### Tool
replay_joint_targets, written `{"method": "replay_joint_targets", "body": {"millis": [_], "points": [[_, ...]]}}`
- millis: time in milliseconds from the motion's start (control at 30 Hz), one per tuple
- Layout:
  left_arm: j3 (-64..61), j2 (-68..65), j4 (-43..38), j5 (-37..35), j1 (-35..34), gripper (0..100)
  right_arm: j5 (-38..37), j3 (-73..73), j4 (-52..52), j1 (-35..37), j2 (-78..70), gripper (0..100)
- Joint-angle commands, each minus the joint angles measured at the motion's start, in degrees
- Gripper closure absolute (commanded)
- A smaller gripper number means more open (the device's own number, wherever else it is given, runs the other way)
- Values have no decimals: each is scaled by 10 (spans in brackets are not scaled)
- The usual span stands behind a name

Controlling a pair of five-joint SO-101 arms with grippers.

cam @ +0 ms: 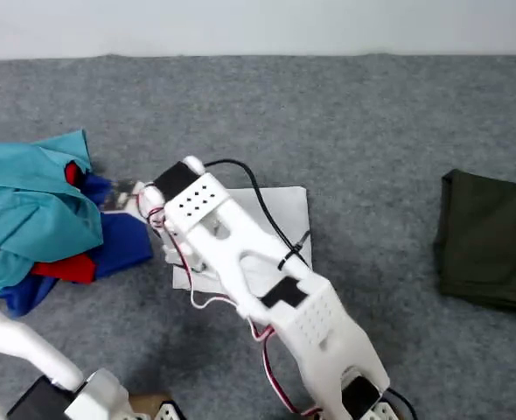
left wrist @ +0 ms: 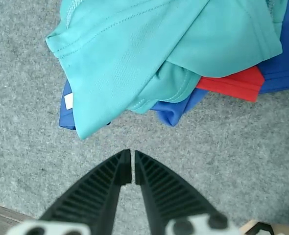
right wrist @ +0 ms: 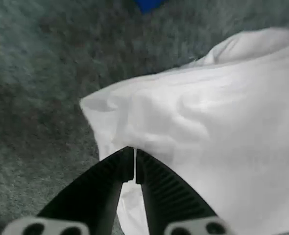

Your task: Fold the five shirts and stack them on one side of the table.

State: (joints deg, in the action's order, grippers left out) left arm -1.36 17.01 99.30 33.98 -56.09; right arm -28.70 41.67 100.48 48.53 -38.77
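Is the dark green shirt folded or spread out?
Folded: the dark green shirt lies as a compact, straight-edged rectangle.

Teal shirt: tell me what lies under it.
A blue shirt and a red shirt stick out beneath the teal shirt. Anything else below is hidden.

Soft, even light brightens the gray counter (cam: 372, 131). A diffuse shadow lies beneath the right arm (cam: 240, 254). In the right wrist view, the counter beside the white shirt (right wrist: 223, 137) looks dimmer.
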Motion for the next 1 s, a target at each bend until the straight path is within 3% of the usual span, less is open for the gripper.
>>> {"method": "replay_joint_targets", "body": {"millis": [0,267,633,767,967], "points": [[2,22,3,2,-1,978,2,26,23,-7,95,990],[2,22,2,2,0,978,-42,25,4,-84,65,990],[1,21,-7,2,-2,978,32,29,-5,53,-51,990],[1,21,-11,2,-1,978,32,30,-30,39,-51,990],[1,21,-13,2,-1,978,35,27,24,5,28,990]]}}
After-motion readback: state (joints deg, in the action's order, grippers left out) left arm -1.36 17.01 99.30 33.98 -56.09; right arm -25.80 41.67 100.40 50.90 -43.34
